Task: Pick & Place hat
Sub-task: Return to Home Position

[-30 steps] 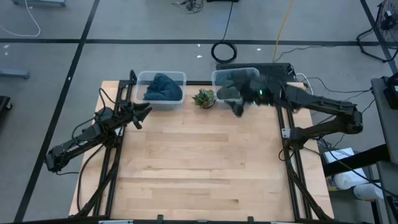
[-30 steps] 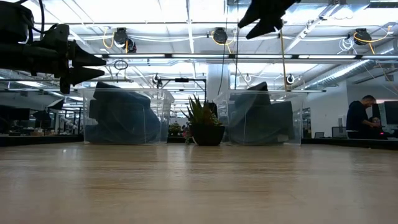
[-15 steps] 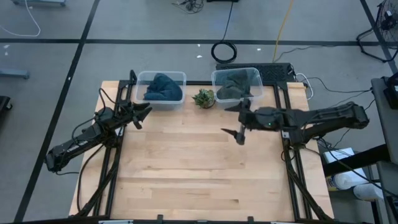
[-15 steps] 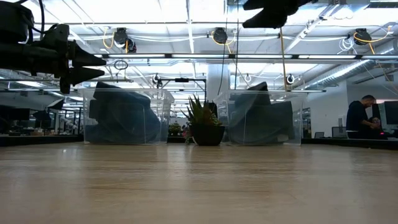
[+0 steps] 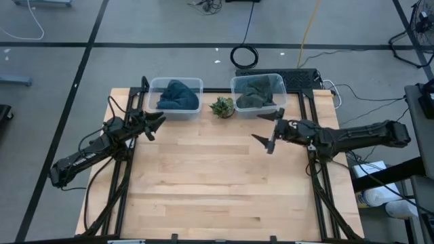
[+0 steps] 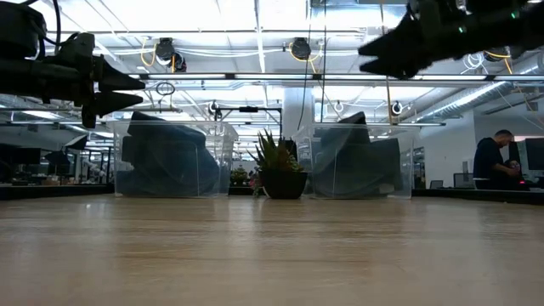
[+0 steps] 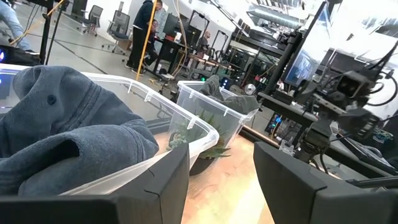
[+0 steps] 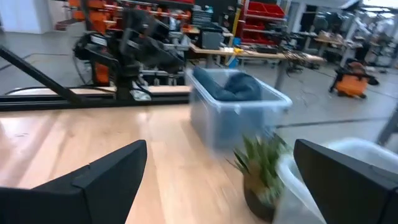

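Jaws on right gripper (image 5: 267, 130) wide apart, empty, hanging just in front of right transparent plastic bin (image 5: 279, 82) with dark green fabric cap (image 5: 255, 93) inside; left gripper (image 5: 153, 123) parted, empty, by left clear plastic bin (image 5: 201, 83). Risk: homing swing clips bin rim or small potted plant (image 5: 222, 106); clearance probably fine, height hard to read.

Overhead looking down, low view level, sharing plant (image 5: 222, 106)
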You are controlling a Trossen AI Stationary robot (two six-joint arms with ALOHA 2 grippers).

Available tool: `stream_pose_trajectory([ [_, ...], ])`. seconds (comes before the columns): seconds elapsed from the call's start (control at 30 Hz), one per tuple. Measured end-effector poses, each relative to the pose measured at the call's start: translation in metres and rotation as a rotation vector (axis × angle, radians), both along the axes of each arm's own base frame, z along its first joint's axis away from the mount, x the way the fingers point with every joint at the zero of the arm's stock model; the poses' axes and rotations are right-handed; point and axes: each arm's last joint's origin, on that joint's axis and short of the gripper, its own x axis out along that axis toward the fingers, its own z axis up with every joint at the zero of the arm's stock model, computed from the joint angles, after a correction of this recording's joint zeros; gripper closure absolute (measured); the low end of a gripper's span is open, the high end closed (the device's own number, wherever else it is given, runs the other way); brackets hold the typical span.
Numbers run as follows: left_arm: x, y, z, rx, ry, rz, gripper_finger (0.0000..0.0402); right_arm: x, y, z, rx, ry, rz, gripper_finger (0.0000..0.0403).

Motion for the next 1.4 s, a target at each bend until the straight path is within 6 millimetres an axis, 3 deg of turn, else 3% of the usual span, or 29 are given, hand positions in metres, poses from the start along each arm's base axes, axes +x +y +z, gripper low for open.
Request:
stream_pose_trajectory([
  [0.33,0.0,0.0,0.0,0.0,0.0,0.0,0.0215,-0.039,-0.016,-0.04,0.1,-0.054,-0.124,0.0009],
  [0.6,0.0,0.0,0.0,0.0,0.001,0.0,0.0215,-0.057,-0.018,-0.069,0.131,-0.074,-0.157,0.0009],
  [0.8,0.0,0.0,0.0,0.0,0.0,0.0,0.0215,-0.063,-0.016,-0.067,0.126,-0.126,-0.154,0.0009],
  [1.17,0.0,0.0,0.0,0.0,0.0,0.0,0.0215,-0.078,-0.016,-0.078,0.157,-0.019,-0.187,0.0009],
  [1.4,0.0,0.0,0.0,0.0,0.0,0.0,0.0215,-0.086,-0.014,-0.068,0.036,-0.096,-0.173,0.0009],
])
